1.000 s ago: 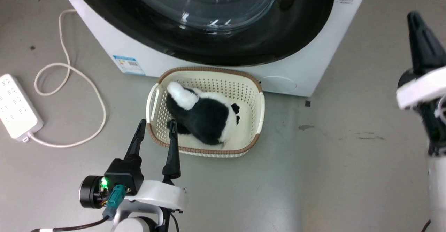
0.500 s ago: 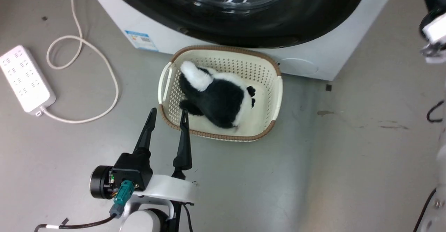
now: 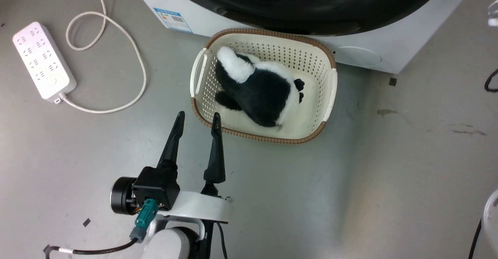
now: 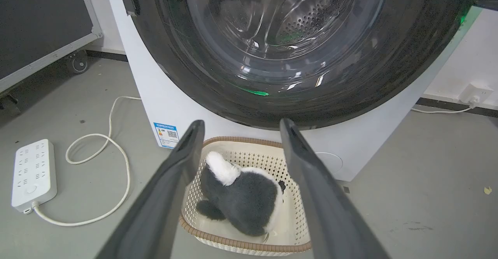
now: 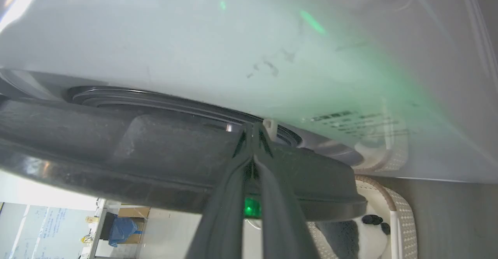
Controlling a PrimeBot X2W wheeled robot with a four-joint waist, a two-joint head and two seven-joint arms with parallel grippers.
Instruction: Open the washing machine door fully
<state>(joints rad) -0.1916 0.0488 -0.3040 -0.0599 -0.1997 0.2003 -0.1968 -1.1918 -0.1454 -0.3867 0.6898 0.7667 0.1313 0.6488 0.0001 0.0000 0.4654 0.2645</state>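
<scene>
Obs., both arms. The washing machine point(image 4: 149, 95) is standing on the grey floor point(image 3: 350, 196), its white body taking up the top of the head view. The washing machine door point(image 4: 288, 37) is covering nearly the whole front. Its glossy black rim is ringing a bulging clear bowl, and the perforated steel drum is showing through the glass.

In the right wrist view I am seeing the door edge-on. A narrow gap is showing between its dark rim and the white front panel, with a grey ring visible inside the gap, so the door is sitting slightly ajar on this side.

A cream perforated basket point(image 3: 330, 84) with a brown woven rim is sitting on the floor just in front of the machine, below the door. A black-and-white plush toy point(image 3: 264, 95) is lying inside it.

Well to the left, a white power strip point(image 3: 42, 60) is lying flat. Its pale cable point(image 3: 144, 82) is looping across the floor towards the machine. A small blue-edged label point(image 3: 173, 20) is sticking to the lower left of the front panel.

My left gripper point(image 3: 198, 114) is released, with its fingers spread wide and nothing between them. It is hanging over the floor just beside the basket's near left corner and pointing towards the machine.

My right gripper point(image 5: 253, 126) is clenched, its two fingers pressing together along their length. Its tips are reaching into the gap at the door's edge, beside a small pale latch piece. I cannot tell whether anything is being pinched between them.
</scene>
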